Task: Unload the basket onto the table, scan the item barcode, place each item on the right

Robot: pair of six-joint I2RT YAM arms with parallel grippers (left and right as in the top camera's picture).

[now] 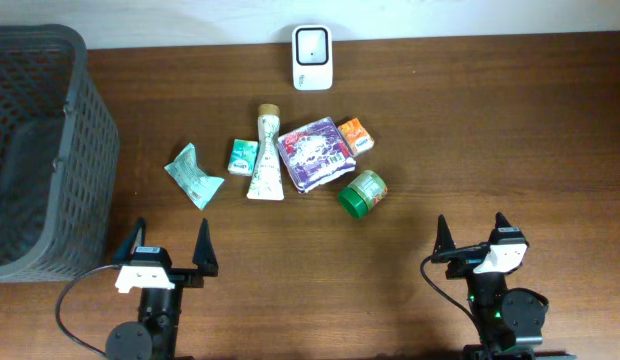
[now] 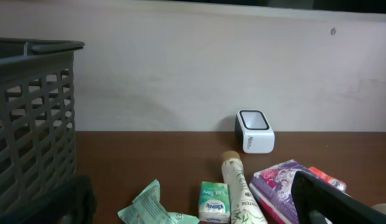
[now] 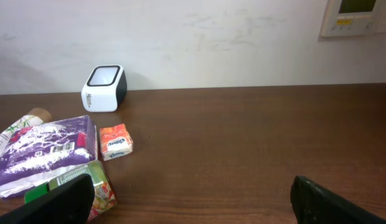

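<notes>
A white barcode scanner stands at the table's far edge. In front of it lie several items: a teal pouch, a small green tissue pack, a cream tube, a purple packet, a small orange pack and a green jar. My left gripper and right gripper rest near the front edge, both open, nothing between their fingers.
A dark grey mesh basket stands at the left side of the table. A pale wall runs behind the scanner, with a wall panel at the upper right.
</notes>
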